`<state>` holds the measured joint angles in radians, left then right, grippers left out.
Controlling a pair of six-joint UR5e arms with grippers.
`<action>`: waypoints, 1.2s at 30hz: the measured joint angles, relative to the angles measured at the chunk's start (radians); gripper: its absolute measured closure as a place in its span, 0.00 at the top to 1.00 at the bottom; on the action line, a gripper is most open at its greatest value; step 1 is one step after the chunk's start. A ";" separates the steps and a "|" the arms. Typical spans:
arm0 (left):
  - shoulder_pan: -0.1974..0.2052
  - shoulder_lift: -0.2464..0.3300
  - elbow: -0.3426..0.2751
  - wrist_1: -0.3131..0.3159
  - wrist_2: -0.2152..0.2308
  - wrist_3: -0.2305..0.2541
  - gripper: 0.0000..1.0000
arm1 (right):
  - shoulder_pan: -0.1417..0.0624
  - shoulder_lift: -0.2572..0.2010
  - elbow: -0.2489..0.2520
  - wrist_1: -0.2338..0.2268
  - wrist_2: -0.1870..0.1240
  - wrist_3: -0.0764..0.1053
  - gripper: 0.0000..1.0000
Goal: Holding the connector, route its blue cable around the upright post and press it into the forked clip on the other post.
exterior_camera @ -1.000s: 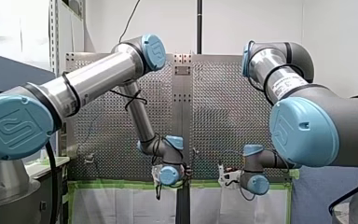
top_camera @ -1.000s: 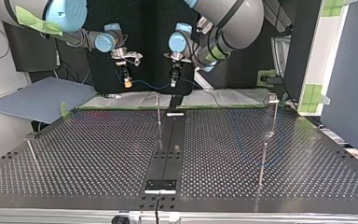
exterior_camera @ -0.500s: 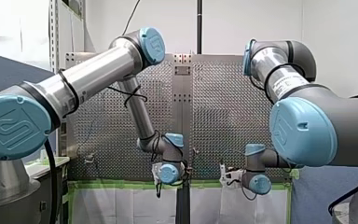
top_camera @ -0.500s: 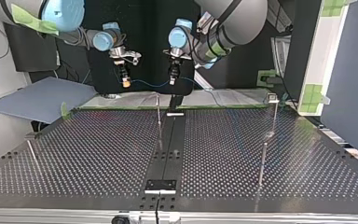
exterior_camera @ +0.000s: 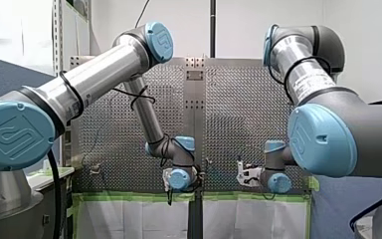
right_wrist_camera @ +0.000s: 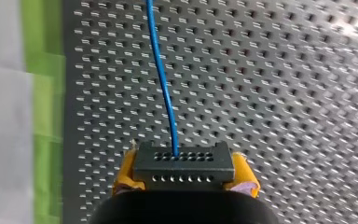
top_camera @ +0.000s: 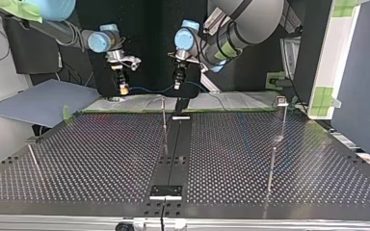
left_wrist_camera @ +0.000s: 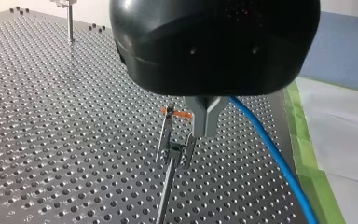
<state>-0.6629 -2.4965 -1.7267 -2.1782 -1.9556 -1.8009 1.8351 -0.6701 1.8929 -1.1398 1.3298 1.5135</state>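
I work in a robotics lab. Two industrial arms, my left arm (exterior_camera: 99, 74) and my right arm (exterior_camera: 318, 129), stand at a grey metal tabletop (top_camera: 101, 159) drilled all over with a grid of holes. Thin metal posts (top_camera: 164, 120) are fixed upright in it. Green tape (exterior_camera: 129, 196) marks its edge, a bare white wall (exterior_camera: 248, 25) stands beyond, and a dark screen (top_camera: 149, 29) backs the arms.
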 joint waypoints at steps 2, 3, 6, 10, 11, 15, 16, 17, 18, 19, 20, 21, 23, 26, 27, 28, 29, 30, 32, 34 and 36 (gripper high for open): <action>0.001 0.000 0.000 0.000 0.004 0.001 0.01 | -0.002 -0.015 0.003 -0.010 0.001 0.015 0.00; 0.003 0.000 0.001 0.000 0.008 0.001 0.01 | -0.002 -0.020 0.004 -0.012 0.001 0.023 0.00; 0.008 0.000 0.004 0.000 0.018 -0.002 0.01 | -0.002 -0.028 0.006 -0.017 0.007 0.041 0.00; 0.016 0.000 0.013 0.001 0.032 -0.006 0.01 | -0.003 -0.031 0.005 -0.019 0.013 0.055 0.00; 0.018 0.000 0.016 0.001 0.034 -0.006 0.01 | -0.002 -0.031 0.005 -0.019 0.013 0.057 0.00; 0.025 0.000 0.030 -0.001 0.043 -0.008 0.01 | -0.003 -0.031 0.005 -0.020 0.014 0.060 0.00; 0.027 0.000 0.034 -0.002 0.046 -0.008 0.01 | -0.003 -0.031 0.005 -0.020 0.014 0.062 0.00; 0.029 0.000 0.037 -0.002 0.048 -0.008 0.01 | -0.003 -0.031 0.005 -0.021 0.014 0.064 0.00; 0.031 0.000 0.042 -0.003 0.051 -0.008 0.01 | -0.003 -0.031 0.004 -0.021 0.014 0.066 0.00; 0.033 0.000 0.046 -0.003 0.054 -0.008 0.01 | -0.003 -0.031 0.004 -0.022 0.014 0.068 0.00; 0.036 0.000 0.050 -0.005 0.056 -0.008 0.01 | -0.003 -0.031 0.004 -0.023 0.014 0.069 0.00; 0.038 0.000 0.055 -0.007 0.060 -0.009 0.01 | -0.003 -0.031 0.004 -0.023 0.014 0.070 0.00; 0.042 -0.001 0.061 -0.010 0.067 -0.009 0.01 | -0.003 -0.031 0.003 -0.024 0.014 0.072 0.00; 0.048 -0.001 0.066 -0.015 0.074 -0.010 0.01 | -0.003 -0.031 0.003 -0.028 0.014 0.074 0.00; 0.049 -0.002 0.067 -0.016 0.075 -0.010 0.01 | -0.003 -0.031 0.003 -0.030 0.014 0.075 0.00; 0.050 -0.002 0.067 -0.016 0.076 -0.011 0.01 | -0.003 -0.031 0.003 -0.031 0.014 0.076 0.00; 0.050 -0.002 0.067 -0.016 0.076 -0.012 0.01 | -0.003 -0.031 0.003 -0.033 0.013 0.077 0.00; 0.051 -0.002 0.067 -0.017 0.077 -0.014 0.01 | -0.003 -0.031 0.003 -0.034 0.014 0.077 0.00; 0.053 -0.002 0.067 -0.017 0.080 -0.018 0.01 | -0.003 -0.031 0.002 -0.035 0.014 0.079 0.00; 0.054 -0.002 0.067 -0.017 0.085 -0.021 0.01 | -0.003 -0.031 0.002 -0.036 0.014 0.080 0.00; 0.056 -0.004 0.068 -0.017 0.090 -0.023 0.01 | -0.003 -0.031 0.002 -0.037 0.014 0.080 0.00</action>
<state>-0.6072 -2.5005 -1.6591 -2.1953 -1.8660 -1.8242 1.8324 -0.7006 1.8953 -1.1772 1.3439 1.5937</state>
